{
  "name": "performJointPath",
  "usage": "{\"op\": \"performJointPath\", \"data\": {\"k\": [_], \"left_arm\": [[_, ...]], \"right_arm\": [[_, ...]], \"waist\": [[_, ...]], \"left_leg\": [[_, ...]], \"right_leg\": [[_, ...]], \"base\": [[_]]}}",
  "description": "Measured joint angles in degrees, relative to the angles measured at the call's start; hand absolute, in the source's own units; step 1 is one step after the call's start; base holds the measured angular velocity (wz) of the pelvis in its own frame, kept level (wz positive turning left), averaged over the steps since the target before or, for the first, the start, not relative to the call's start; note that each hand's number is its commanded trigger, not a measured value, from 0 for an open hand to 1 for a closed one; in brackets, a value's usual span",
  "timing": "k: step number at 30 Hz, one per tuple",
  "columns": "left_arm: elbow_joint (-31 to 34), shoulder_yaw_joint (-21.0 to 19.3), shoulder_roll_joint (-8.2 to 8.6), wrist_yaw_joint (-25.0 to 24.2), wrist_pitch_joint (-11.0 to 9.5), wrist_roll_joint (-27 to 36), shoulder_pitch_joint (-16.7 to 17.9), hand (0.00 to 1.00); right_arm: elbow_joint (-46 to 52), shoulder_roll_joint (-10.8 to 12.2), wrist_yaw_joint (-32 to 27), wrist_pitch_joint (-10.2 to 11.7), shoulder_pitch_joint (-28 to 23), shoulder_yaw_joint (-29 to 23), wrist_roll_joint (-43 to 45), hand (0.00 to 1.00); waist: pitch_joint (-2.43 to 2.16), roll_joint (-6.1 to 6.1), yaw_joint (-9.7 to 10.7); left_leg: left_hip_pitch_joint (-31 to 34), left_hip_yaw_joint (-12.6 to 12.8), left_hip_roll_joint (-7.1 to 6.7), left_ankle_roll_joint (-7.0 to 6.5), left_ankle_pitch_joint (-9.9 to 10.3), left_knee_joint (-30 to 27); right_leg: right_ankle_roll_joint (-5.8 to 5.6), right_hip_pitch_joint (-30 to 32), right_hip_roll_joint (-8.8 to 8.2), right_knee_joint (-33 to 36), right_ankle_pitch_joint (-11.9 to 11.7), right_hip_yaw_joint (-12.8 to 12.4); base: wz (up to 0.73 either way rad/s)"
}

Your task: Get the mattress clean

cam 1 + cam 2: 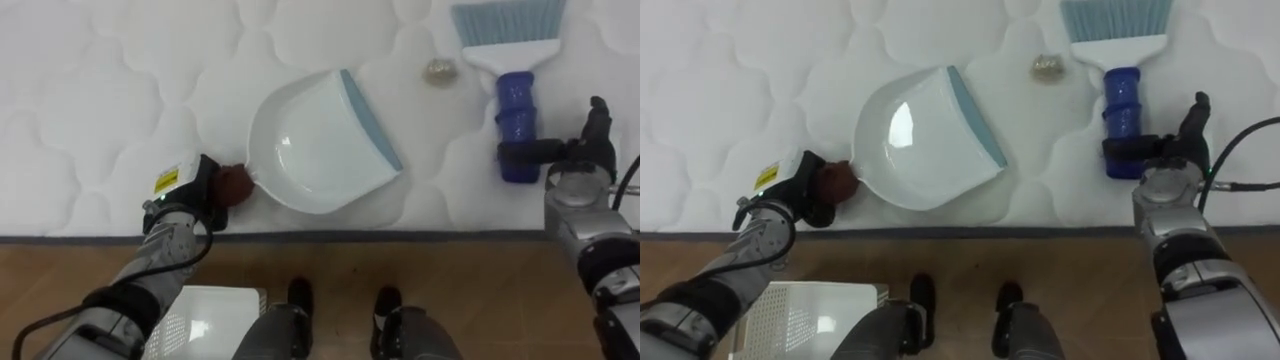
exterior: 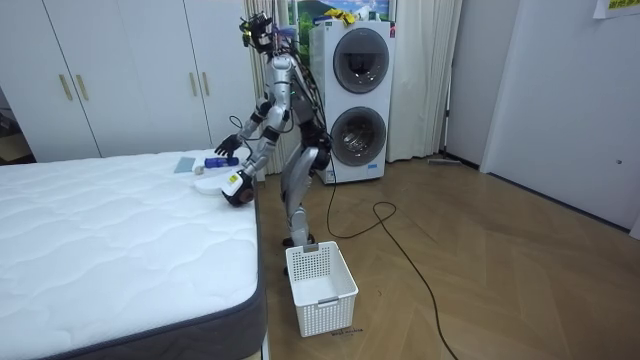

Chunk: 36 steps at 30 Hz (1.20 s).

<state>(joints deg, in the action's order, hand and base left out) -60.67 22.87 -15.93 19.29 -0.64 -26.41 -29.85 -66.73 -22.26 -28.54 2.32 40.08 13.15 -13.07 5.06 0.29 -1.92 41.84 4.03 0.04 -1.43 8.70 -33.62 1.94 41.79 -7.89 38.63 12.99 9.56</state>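
A white dustpan (image 1: 322, 140) with a pale blue lip lies on the white quilted mattress (image 1: 100, 100) near its edge. My left hand (image 1: 190, 192) is shut on the pan's brown handle (image 1: 236, 183) at the lower left. To the right lies a brush (image 1: 515, 100) with a blue handle and light blue bristles pointing away from me. My right hand (image 1: 580, 155) is beside the handle's near end, thumb across it and fingers pointing forward, apart from it. A small crumpled scrap (image 1: 438, 71) rests between pan and brush. In the room view I stand at the bedside.
A white slatted basket (image 1: 212, 320) stands on the wooden floor by my left foot, below the mattress edge (image 1: 400, 236). In the room view two stacked washing machines (image 2: 358, 95) are behind me and white wardrobes (image 2: 130, 70) line the wall.
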Motion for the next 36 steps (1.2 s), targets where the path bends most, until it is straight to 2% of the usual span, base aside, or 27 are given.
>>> {"op": "performJointPath", "data": {"k": [4,13,17,21,30,36], "left_arm": [[0.0,0.1,-0.01,0.0,1.1,0.0,-0.4,1.0],[0.3,1.6,-0.05,-1.4,2.8,1.1,-1.5,1.0],[0.9,2.8,-0.04,-2.1,3.2,1.1,-1.5,1.0],[0.9,4.4,-0.05,-2.0,3.3,1.3,-1.5,1.0],[1.1,4.4,-0.05,-1.9,3.2,2.0,-1.3,1.0],[1.6,4.4,-0.03,-1.9,3.2,1.9,-0.9,1.0]], "right_arm": [[0.0,0.0,-0.1,-1.1,0.6,0.3,2.2,0.0],[0.0,0.0,-0.2,-1.5,1.5,1.4,2.1,0.0],[0.0,0.0,-0.2,-1.7,1.6,2.9,2.5,0.0],[0.0,0.0,-0.2,-1.7,1.7,4.8,2.5,0.0],[0.1,0.2,-0.8,-1.4,4.8,4.7,1.7,0.0],[0.5,0.2,-0.9,-0.9,5.0,3.7,-4.3,0.0]], "waist": [[0.0,0.0,-0.1],[-0.13,0.85,-0.8],[-0.15,1.01,-2.4],[-0.17,1.07,-3.3],[-0.12,1.23,-3.4],[-0.12,1.22,-3.4]], "left_leg": [[0.6,-0.1,0.11,0.11,0.0,-0.7],[1.4,-1.1,0.25,0.63,-0.1,-1.0],[1.1,-0.9,0.2,0.8,-0.2,-0.6],[0.9,-1.0,0.03,1.01,-0.4,0.0],[0.8,-1.1,0.19,1.06,-0.4,0.1],[0.5,-1.1,0.09,1.03,-0.4,0.3]], "right_leg": [[0.28,0.4,0.04,0.6,0.2,0.4],[0.82,0.8,0.1,1.2,0.3,1.2],[0.98,1.0,0.12,1.3,0.5,0.8],[1.12,1.0,-0.01,1.3,0.6,0.8],[1.26,0.6,-0.12,1.2,0.8,1.4],[1.22,0.5,-0.83,1.3,1.0,1.8]], "base": [[0.02],[0.03],[-0.01],[0.04],[0.02],[0.0]]}}
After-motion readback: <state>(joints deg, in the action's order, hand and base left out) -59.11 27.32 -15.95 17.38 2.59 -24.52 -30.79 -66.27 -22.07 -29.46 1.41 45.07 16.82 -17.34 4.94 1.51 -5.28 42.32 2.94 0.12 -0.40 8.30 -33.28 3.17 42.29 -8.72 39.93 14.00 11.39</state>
